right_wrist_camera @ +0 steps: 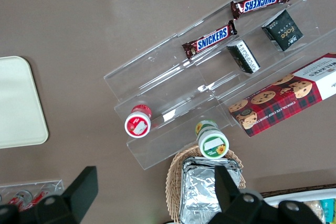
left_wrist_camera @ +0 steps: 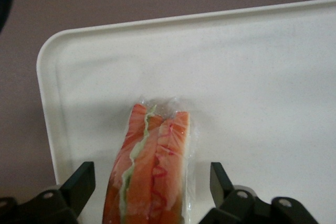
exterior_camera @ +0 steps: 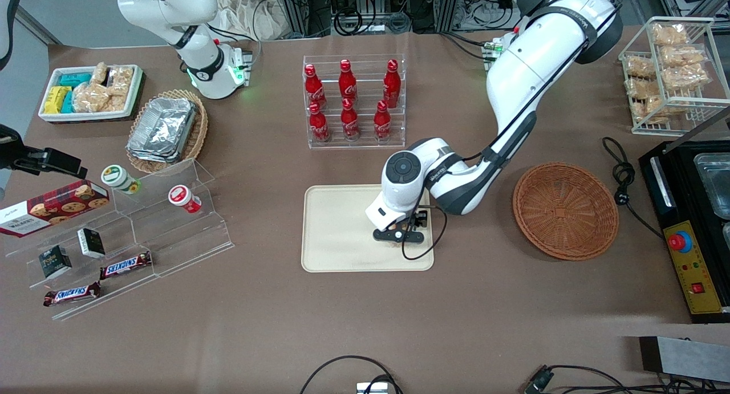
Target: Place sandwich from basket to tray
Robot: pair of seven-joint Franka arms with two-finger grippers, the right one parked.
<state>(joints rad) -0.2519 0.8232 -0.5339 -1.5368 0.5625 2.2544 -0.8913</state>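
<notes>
The gripper (exterior_camera: 399, 232) hangs low over the cream tray (exterior_camera: 336, 234), at the end of the tray toward the working arm, and its two black fingers (left_wrist_camera: 79, 184) stand apart with the sandwich (left_wrist_camera: 152, 169) between them; from the wrist view a sliver of tray shows on each side of the wedge, so the fingers appear not to press it, though contact lower down cannot be ruled out. The sandwich seems to rest on the tray floor, about midway along one edge, with its filling edge up. The round basket (exterior_camera: 564, 210) sits well apart on the tabletop (exterior_camera: 256, 320), toward the working arm's end, with nothing visible in it. The release looks to be the step in hand, and doing it well probably means a straight vertical lift with the fingers kept wide, since the crinkly clear wrap could catch on a pad and tip or drag the narrow wedge. Materials differ sharply: the tray is smooth, matte, hard plastic with a low rolled rim; the sandwich is soft, layered orange-red with a pale green streak under glossy film; the basket is finely woven reddish-brown wicker, shallow and dished; the tabletop is a dull brown sheet.
</notes>
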